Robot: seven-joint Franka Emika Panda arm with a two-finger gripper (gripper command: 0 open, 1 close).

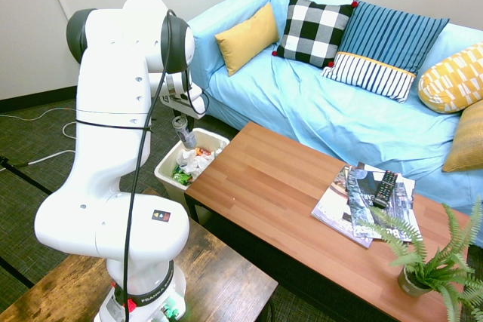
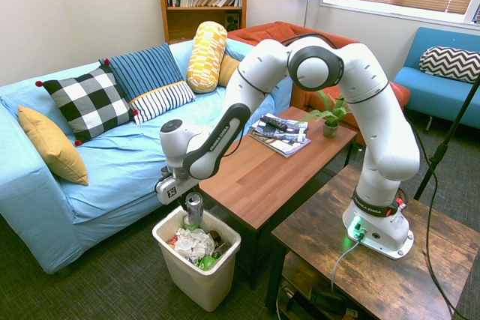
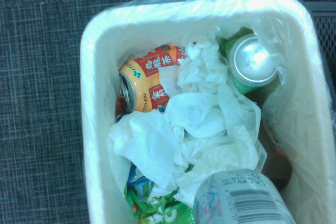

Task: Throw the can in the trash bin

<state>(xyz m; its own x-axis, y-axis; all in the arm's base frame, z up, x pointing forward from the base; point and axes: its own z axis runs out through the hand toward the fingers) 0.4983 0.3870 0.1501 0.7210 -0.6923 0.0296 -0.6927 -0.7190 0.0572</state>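
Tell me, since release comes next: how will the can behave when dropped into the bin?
The can looks light, probably empty. It should land softly on the crumpled paper in the bin, and being round, may roll against other cans.

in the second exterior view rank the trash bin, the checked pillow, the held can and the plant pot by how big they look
1. Checked pillow and trash bin: look alike, unsure.
2. Can, held by the gripper over the bin.
3. Plant pot: smallest, though farther from the camera.

Two room views, wrist camera overhead.
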